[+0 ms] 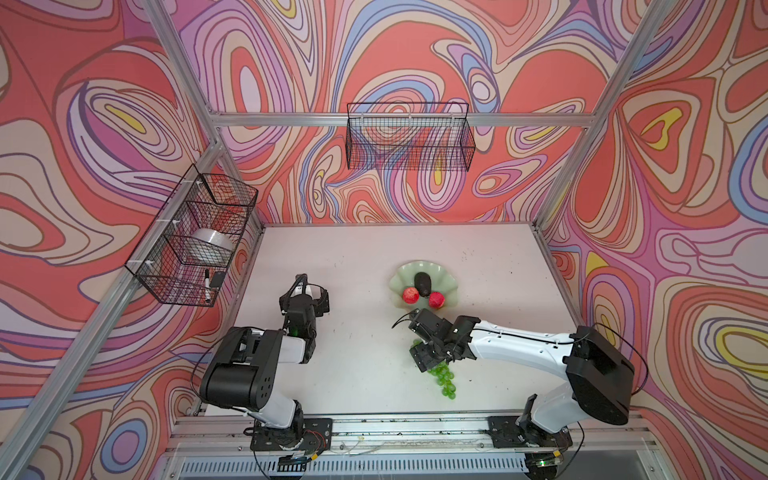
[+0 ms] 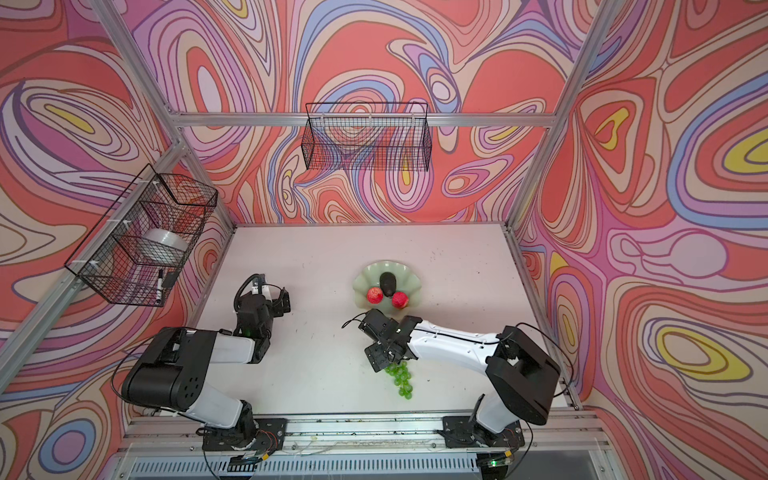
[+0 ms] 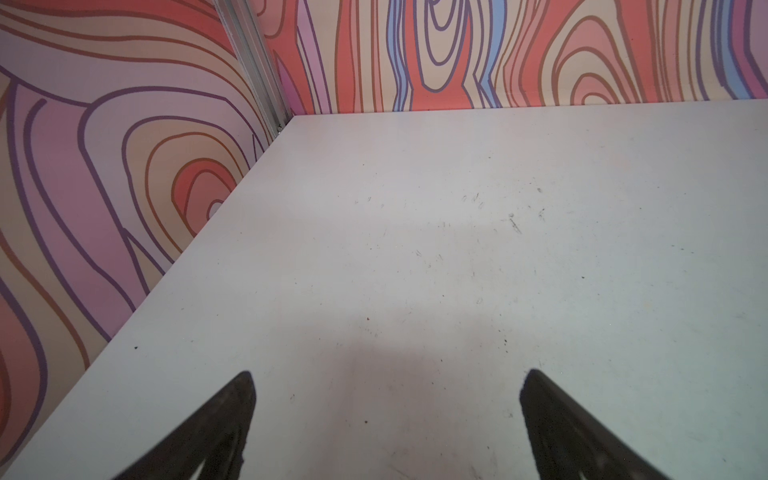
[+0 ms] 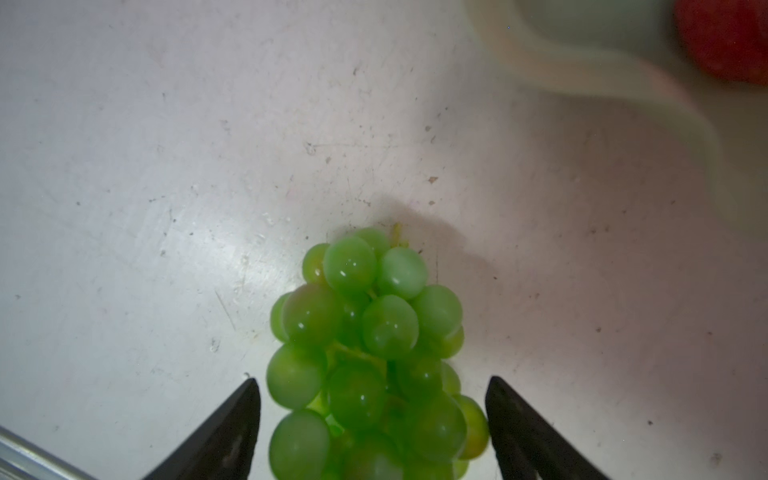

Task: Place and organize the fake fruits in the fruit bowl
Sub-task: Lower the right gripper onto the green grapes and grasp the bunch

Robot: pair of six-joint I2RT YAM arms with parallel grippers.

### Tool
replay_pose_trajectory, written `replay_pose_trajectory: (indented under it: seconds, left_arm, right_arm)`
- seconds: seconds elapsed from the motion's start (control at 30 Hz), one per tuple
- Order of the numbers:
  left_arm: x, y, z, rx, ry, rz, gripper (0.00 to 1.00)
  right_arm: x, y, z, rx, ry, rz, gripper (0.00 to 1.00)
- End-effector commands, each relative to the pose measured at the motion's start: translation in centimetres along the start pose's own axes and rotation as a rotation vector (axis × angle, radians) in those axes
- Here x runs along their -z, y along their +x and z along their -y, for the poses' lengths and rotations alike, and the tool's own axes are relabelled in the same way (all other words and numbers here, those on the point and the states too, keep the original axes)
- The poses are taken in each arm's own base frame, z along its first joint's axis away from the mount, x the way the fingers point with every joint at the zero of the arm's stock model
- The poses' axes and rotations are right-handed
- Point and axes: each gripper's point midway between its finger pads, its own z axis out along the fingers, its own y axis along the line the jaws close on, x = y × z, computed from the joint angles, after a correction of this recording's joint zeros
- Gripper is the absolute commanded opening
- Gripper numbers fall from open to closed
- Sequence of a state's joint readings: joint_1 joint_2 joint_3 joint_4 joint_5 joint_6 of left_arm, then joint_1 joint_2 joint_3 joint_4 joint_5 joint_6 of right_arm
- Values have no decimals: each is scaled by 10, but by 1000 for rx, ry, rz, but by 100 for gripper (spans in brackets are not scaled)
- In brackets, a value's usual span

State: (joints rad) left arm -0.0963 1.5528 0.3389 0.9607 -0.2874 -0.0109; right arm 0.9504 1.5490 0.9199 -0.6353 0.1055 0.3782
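Observation:
The pale green fruit bowl (image 1: 415, 269) (image 2: 384, 266) holds a dark avocado (image 1: 424, 284) (image 2: 389, 284) and two red apples (image 1: 410, 295) (image 1: 436, 299). The green grapes (image 1: 444, 376) (image 2: 401, 380) lie on the table in front of the bowl. My right gripper (image 1: 417, 340) (image 4: 372, 380) stands open, low over the bunch's upper end. In the right wrist view the grapes (image 4: 365, 340) sit between its fingers with a small gap at the left only. The bowl rim (image 4: 602, 79) and an apple (image 4: 723, 41) show beyond them. My left gripper (image 1: 311, 286) (image 3: 388, 374) is open and empty, over bare table at the left.
A black wire basket (image 1: 409, 137) hangs on the back wall. Another basket (image 1: 195, 232) on the left wall holds a tape roll (image 1: 212, 245) and a marker (image 1: 206, 284). Patterned walls close in three sides, and a metal rail (image 1: 415, 428) runs along the front.

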Motion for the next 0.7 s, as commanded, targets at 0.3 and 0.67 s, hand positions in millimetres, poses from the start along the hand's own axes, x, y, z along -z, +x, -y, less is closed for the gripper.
replay_pose_trajectory:
  seconds: [0.3,0.67]
  left_arm:
    - [-2,-5,-2,-3,-6,13,100]
    - [-2,-5,-3,-3,-6,13,100]
  right_arm:
    - [-28,-4,-6,-8,7,-8,66]
    - [21,-37,-19,17,-83,144,41]
